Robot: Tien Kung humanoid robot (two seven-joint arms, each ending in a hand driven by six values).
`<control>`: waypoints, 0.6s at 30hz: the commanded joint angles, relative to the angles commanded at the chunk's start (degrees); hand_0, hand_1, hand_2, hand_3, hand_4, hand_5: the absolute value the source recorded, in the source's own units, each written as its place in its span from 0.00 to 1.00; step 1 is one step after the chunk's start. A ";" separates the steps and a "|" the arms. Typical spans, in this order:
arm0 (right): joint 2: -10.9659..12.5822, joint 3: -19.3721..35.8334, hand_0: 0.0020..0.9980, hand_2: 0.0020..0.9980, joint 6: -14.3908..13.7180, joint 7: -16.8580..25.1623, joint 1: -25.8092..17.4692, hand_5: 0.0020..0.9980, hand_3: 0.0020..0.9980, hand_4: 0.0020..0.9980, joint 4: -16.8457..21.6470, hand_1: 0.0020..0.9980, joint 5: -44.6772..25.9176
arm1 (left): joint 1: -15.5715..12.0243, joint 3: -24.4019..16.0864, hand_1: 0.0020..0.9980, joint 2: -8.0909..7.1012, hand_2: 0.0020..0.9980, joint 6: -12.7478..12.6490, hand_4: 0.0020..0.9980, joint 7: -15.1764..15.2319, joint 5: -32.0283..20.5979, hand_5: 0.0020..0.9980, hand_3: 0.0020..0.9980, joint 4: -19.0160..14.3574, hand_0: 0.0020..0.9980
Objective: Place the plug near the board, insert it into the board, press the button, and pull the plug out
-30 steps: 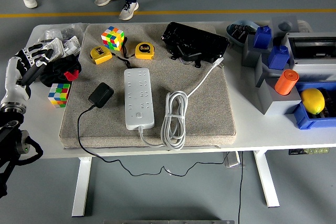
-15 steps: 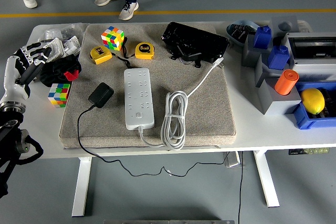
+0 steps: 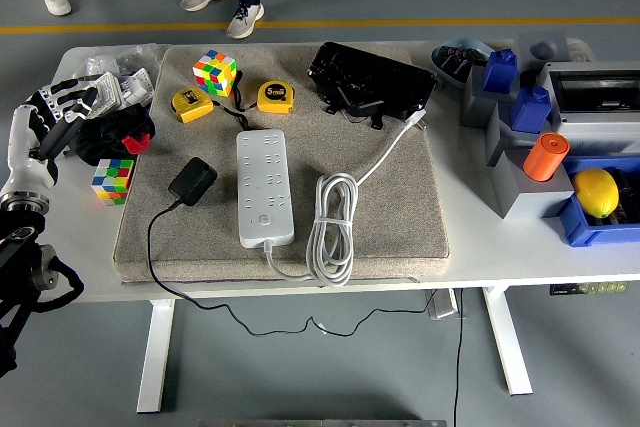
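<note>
A white rectangular power strip [image 3: 265, 187] is laid lengthwise on a grey felt mat [image 3: 400, 207] covering the white table [image 3: 560, 247], with its white cable coiled [image 3: 333, 227] just to its right. A black plug adapter [image 3: 192, 181] on a thin black cord is seen on the mat just left of the strip, apart from it and not inserted. The left hand [image 3: 62, 107] is raised at the table's left edge, well apart from the plug, its fingers loosely spread and nothing grasped.

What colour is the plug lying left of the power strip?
Black, with a black cable; the plug shows clearly in the head view beside the white power strip.
</note>
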State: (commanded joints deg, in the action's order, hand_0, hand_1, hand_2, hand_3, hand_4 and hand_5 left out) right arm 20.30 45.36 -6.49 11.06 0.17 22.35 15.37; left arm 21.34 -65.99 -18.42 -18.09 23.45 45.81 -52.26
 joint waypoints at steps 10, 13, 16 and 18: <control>-0.05 -0.10 0.71 0.72 0.01 0.02 -0.03 0.64 0.62 1.00 0.02 0.72 0.00 | -0.07 -0.20 0.64 -0.03 0.65 0.00 0.96 0.05 -0.03 0.43 0.65 -0.03 0.66; -0.06 -0.05 0.72 0.72 0.00 0.03 0.02 0.64 0.62 1.00 0.01 0.72 -0.02 | 0.01 -0.20 0.64 0.01 0.65 0.01 0.96 0.05 -0.01 0.43 0.64 -0.06 0.66; -0.05 0.01 0.72 0.72 0.00 0.05 0.02 0.64 0.62 1.00 0.02 0.72 0.01 | 0.08 -0.16 0.64 -0.01 0.65 0.01 0.96 0.01 0.00 0.43 0.64 -0.06 0.66; -0.02 0.05 0.72 0.72 -0.01 0.06 -0.01 0.64 0.62 1.00 0.02 0.72 -0.01 | 0.09 -0.17 0.64 0.00 0.65 0.00 0.96 0.03 0.01 0.43 0.64 -0.08 0.66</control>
State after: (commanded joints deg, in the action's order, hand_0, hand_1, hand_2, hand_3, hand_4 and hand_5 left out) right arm 20.28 45.41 -6.49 11.13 0.17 22.37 15.36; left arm 21.43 -66.16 -18.41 -18.09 23.48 45.82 -52.34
